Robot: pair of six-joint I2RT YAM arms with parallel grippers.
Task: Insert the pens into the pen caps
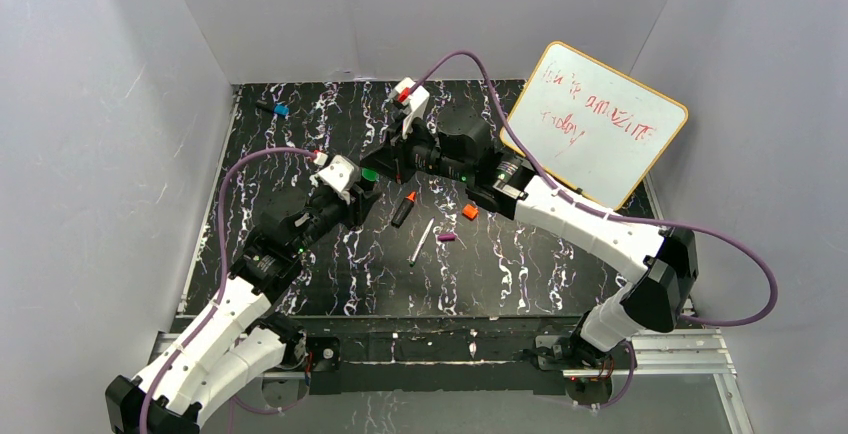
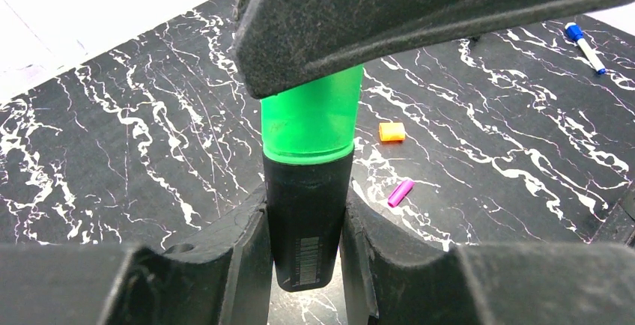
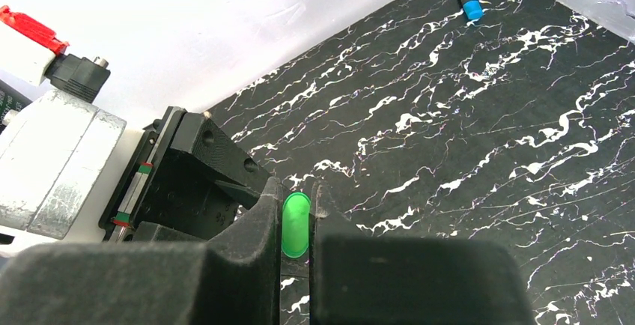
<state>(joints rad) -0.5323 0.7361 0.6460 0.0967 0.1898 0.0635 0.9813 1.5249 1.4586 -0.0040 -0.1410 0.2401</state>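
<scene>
My left gripper is shut on a stubby black marker and holds it upright. The green cap sits on the marker's top end, and my right gripper is shut on that green cap from the side. In the top view the two grippers meet at the green cap. On the mat to the right lie the orange-tipped black marker, the white pen, the purple cap and the orange cap. The left wrist view also shows the orange cap and the purple cap.
A whiteboard with red writing leans at the back right. A blue-capped marker lies at the back left corner of the black marbled mat. Grey walls enclose the mat on three sides.
</scene>
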